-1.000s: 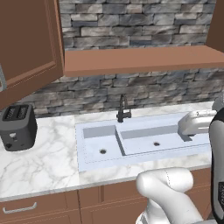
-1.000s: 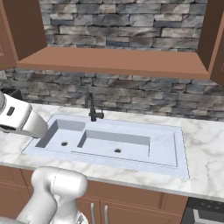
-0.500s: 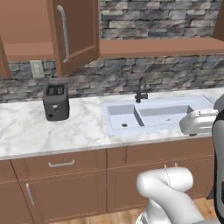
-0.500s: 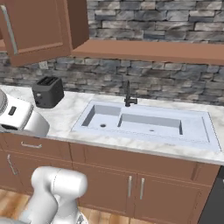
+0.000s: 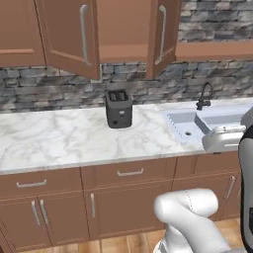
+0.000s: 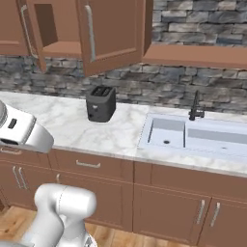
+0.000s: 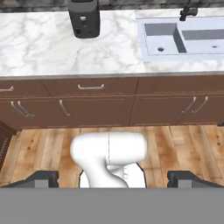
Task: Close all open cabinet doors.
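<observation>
Reddish wooden cabinet doors [image 5: 74,37] hang ajar above veined marble counter [image 5: 59,136]; end effector [image 7: 112,178] fingertips spread wide.

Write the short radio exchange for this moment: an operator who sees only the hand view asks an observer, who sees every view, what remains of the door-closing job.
Operator: My view has counter, drawers and floor. Are any wall doors open?
Observer: Yes, two cabinet doors are swung out, right above the toaster.
Operator: Does anything further left need closing?
Observer: No, the next door to their left sits shut.
</observation>
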